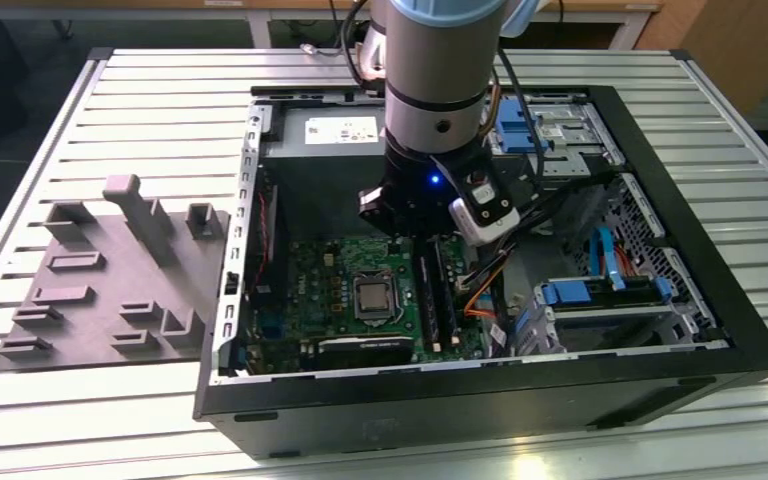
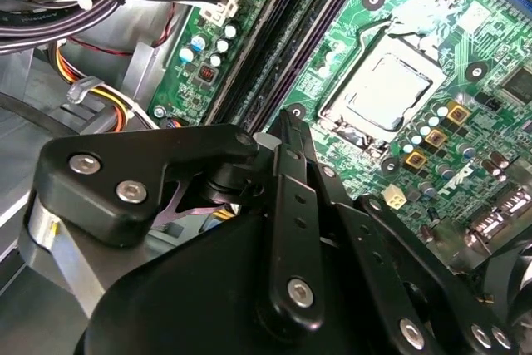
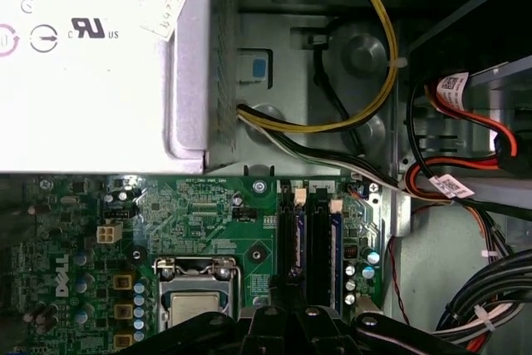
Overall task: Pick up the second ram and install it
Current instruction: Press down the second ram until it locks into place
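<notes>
In the exterior view, the grey fixture block (image 1: 111, 275) lies on the slatted surface (image 1: 157, 120) at left; the end effector (image 1: 427, 232) hangs above the memory slots (image 1: 438, 295) inside the computer case (image 1: 678, 330), its grip state unclear; I cannot tell where the second ram is

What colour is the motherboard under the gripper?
Green, clearest in the second wrist view: motherboard, gripper above it.

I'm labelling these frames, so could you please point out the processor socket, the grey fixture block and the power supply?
processor socket (image 2: 389, 91), second wrist view, on its metal cover.
grey fixture block (image 1: 104, 280), exterior view, on its flat base.
power supply (image 3: 91, 64), first wrist view, on its pale labelled face.
</notes>
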`<state>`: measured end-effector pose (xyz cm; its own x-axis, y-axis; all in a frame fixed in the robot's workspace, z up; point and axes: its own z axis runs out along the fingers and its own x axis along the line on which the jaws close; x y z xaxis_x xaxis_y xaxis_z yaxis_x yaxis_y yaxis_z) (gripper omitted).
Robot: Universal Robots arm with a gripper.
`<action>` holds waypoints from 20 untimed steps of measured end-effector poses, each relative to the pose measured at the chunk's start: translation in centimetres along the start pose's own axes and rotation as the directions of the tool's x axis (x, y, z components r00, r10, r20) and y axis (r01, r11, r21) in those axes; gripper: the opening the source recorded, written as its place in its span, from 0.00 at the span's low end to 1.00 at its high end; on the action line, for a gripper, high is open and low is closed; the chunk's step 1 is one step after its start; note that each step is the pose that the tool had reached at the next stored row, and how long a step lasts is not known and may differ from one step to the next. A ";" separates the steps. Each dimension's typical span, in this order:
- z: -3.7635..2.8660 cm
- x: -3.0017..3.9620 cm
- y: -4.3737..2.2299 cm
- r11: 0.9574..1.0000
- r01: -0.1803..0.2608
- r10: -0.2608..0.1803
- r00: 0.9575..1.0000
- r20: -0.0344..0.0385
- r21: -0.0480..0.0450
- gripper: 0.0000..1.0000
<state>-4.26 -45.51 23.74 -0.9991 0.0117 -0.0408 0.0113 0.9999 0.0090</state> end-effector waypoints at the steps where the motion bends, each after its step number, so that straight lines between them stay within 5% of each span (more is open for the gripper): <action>1: 0.00 -0.01 0.02 1.000 0.000 0.000 1.000 0.000 0.000 0.11; 20: 0.01 -0.18 0.39 1.000 0.000 0.000 1.000 0.000 0.000 0.11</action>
<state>-4.08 -45.12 23.74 -0.9991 0.0117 -0.0408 0.0113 0.9999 0.0090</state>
